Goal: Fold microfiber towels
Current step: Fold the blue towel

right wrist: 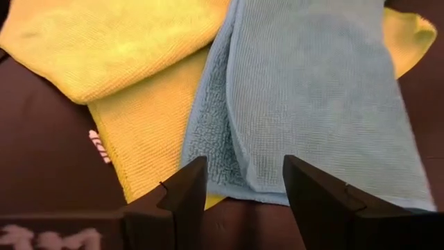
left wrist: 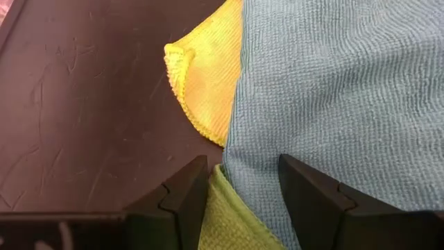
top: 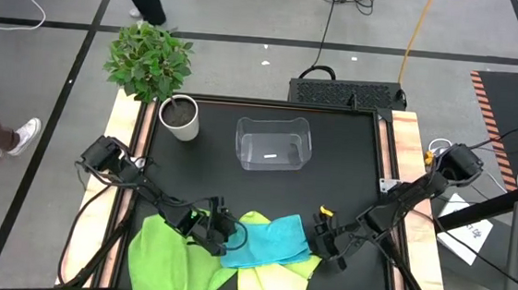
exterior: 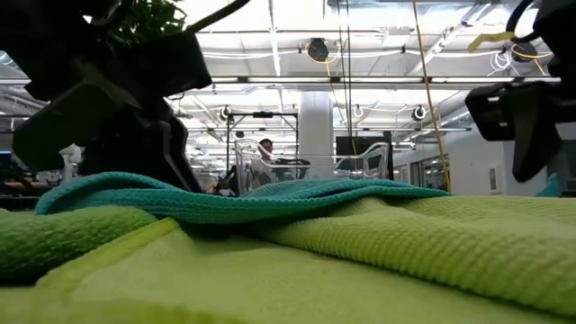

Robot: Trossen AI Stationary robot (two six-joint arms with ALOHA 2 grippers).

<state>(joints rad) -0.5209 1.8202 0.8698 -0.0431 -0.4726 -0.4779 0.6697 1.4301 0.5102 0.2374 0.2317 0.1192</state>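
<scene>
Three towels lie piled at the table's near edge. The turquoise towel (top: 270, 243) lies folded on top of the pale yellow-green towel (top: 269, 280). The bright green towel (top: 168, 260) is spread to their left. My left gripper (top: 226, 240) is open at the turquoise towel's left edge (left wrist: 239, 149), its fingers standing either side of that edge over the bright green cloth (left wrist: 232, 222). My right gripper (top: 325, 245) is open at the turquoise towel's right end (right wrist: 277, 187), with that end between its fingers.
A clear plastic bin (top: 273, 144) stands at the table's middle, toward the far side. A white potted plant (top: 180, 118) is at the far left corner. Black tabletop (top: 350, 171) lies between the bin and the towels. A person's shoe (top: 21, 136) shows on the floor at left.
</scene>
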